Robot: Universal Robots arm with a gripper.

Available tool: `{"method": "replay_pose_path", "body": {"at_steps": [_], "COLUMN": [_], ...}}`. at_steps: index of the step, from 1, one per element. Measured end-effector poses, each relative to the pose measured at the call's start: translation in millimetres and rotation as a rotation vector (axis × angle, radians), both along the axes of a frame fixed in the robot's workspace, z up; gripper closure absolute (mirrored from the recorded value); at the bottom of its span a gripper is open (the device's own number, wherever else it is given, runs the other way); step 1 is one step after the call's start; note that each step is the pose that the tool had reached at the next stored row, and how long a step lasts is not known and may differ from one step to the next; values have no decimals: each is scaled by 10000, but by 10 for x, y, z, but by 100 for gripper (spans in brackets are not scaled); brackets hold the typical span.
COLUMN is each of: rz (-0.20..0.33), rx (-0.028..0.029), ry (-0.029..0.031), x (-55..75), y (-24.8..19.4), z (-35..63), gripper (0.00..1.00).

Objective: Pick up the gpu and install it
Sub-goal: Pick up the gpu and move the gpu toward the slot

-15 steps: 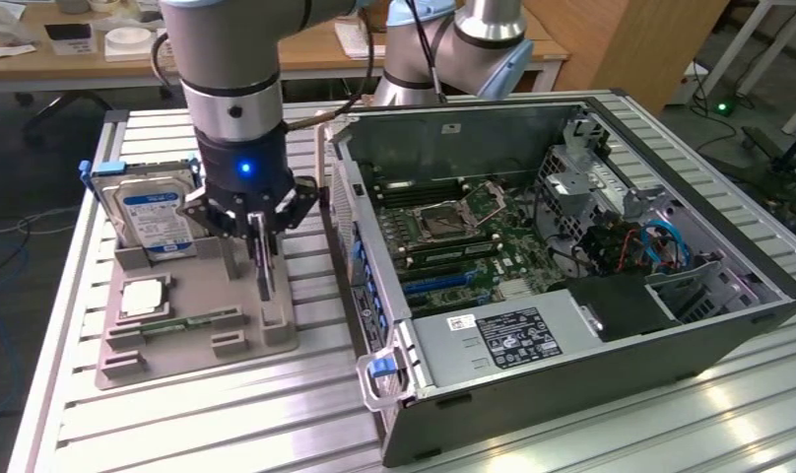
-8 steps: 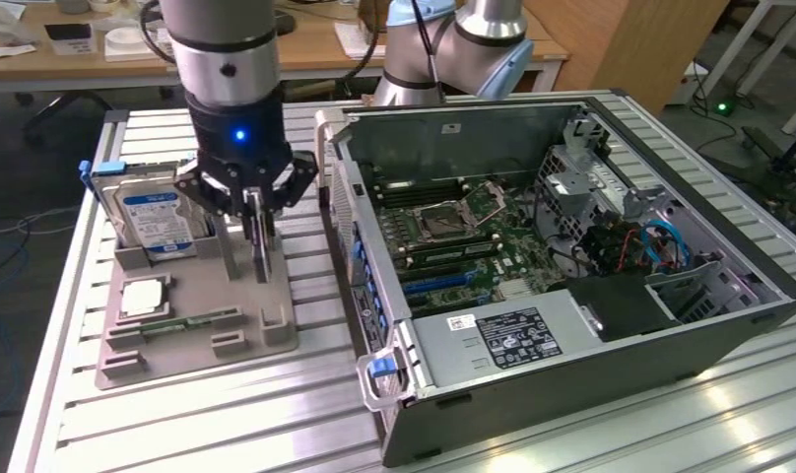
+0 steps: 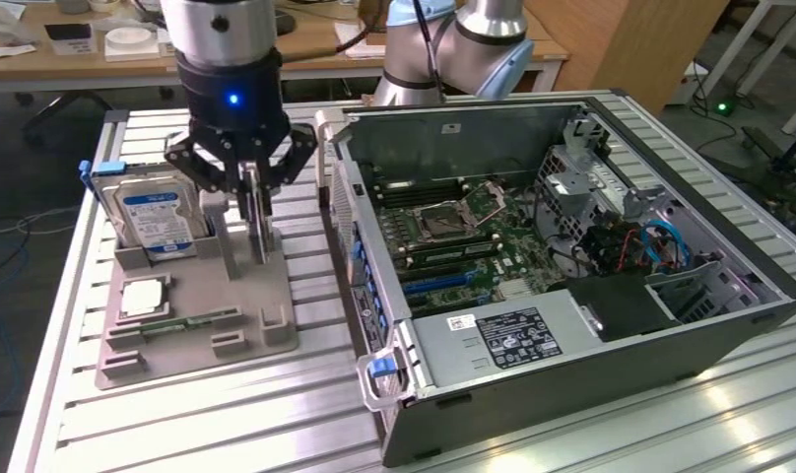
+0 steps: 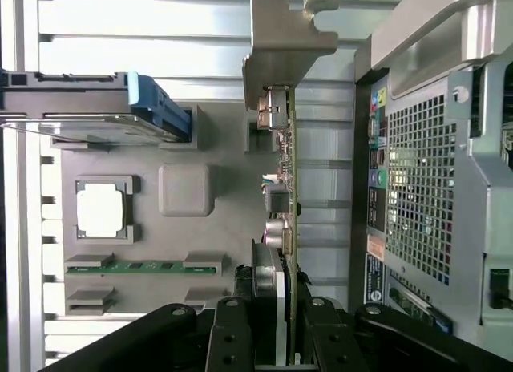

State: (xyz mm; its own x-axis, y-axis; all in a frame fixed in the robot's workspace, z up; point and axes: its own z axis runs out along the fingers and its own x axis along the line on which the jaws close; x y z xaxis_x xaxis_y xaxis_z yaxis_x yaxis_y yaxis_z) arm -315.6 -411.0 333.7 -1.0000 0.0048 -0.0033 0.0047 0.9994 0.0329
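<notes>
1. The exterior view looks down at a slant from high and well back, over the counter [image 3: 174, 424], the grey parts tray [image 3: 240, 301] beneath the jaws and the open computer case [image 3: 569, 394] beside them.
2. The wrist view looks straight down past the jaws, close above the tray.
3. Both views share the tray, the hard drive [image 3: 155, 222] and the case's rear.

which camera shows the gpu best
The wrist view: the gpu runs edge-on, its silver bracket and board components plain. In the exterior view it is a thin upright strip in the gripper, above the grey tray.
</notes>
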Motion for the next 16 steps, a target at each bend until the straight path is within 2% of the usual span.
{"method": "replay_pose_path", "body": {"at_steps": [16], "rz": [0], "rx": [0], "ry": [1], "x": [0], "y": [0], "z": [716], "gripper": [72]}}
